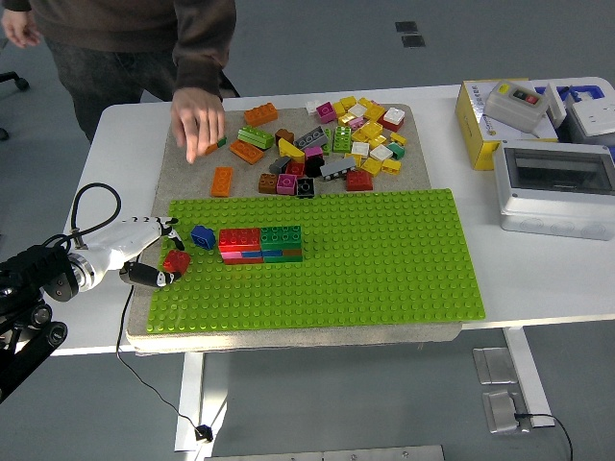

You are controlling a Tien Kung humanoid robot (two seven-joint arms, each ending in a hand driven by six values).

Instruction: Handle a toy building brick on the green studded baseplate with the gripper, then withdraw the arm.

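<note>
Head view: left hand (135, 252) low, fingers (154, 277) around red brick (177, 261).

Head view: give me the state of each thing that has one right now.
Left hand: fingers around the red brick at the baseplate's left edge.
Blue brick: on the baseplate, free.
Stacked block: assembled, untouched.
Loose bricks: scattered on the mat.
Person's hand: reaching over the orange bricks.
Grey box: lid shut.

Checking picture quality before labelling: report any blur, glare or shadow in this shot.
Head view: even light, no strong glare; the person's hand over the loose bricks is slightly blurred; the left hand, red brick and green baseplate are sharp; shadows are soft.
</note>
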